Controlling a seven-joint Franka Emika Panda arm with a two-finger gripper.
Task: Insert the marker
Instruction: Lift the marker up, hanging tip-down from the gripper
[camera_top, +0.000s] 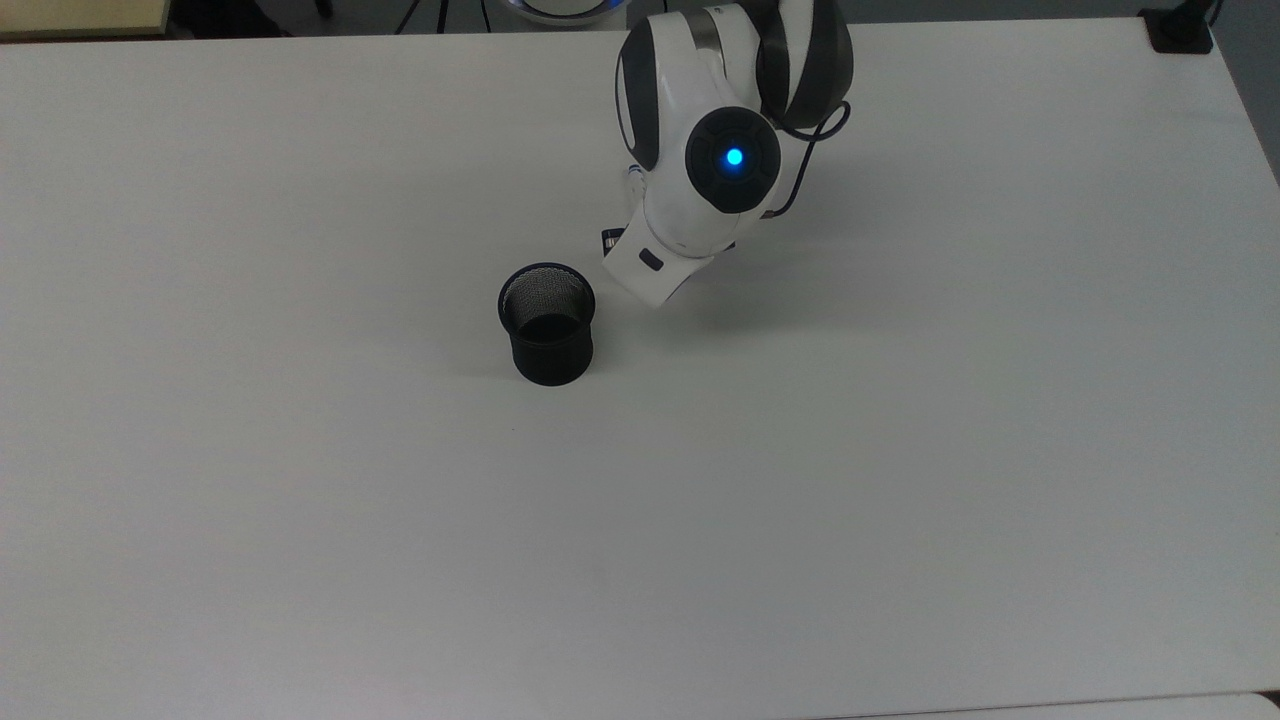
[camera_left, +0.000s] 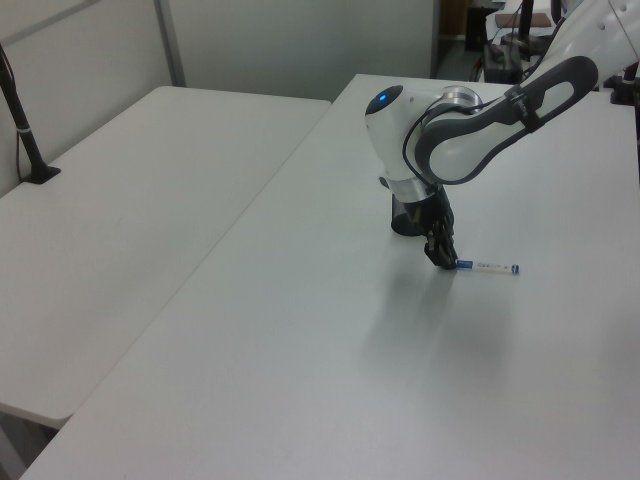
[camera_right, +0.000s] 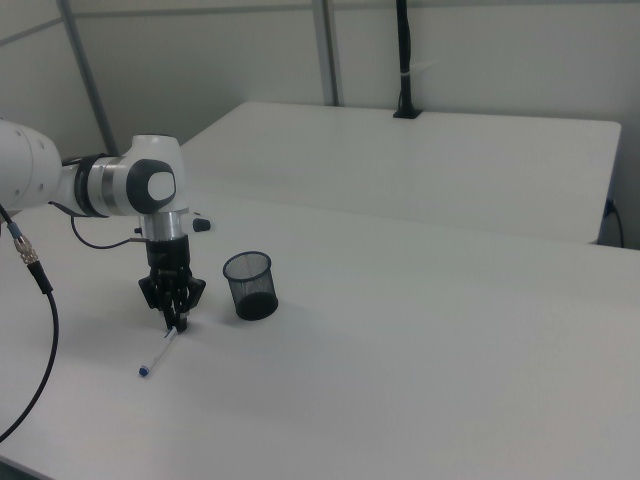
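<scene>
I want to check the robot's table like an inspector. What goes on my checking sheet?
Surface: white table, bare around the job's things.
Job's things: marker lying flat on the table, one end at the gripper; black mesh cup upright, nothing seen inside it.
Clutter: none seen on the table.
Grippers: gripper down at the marker's end, jaws around it; whether they squeeze it is unclear.
Cables: black cable hanging from the arm.
Surroundings: a second white table with a black pole clamped on it.
</scene>
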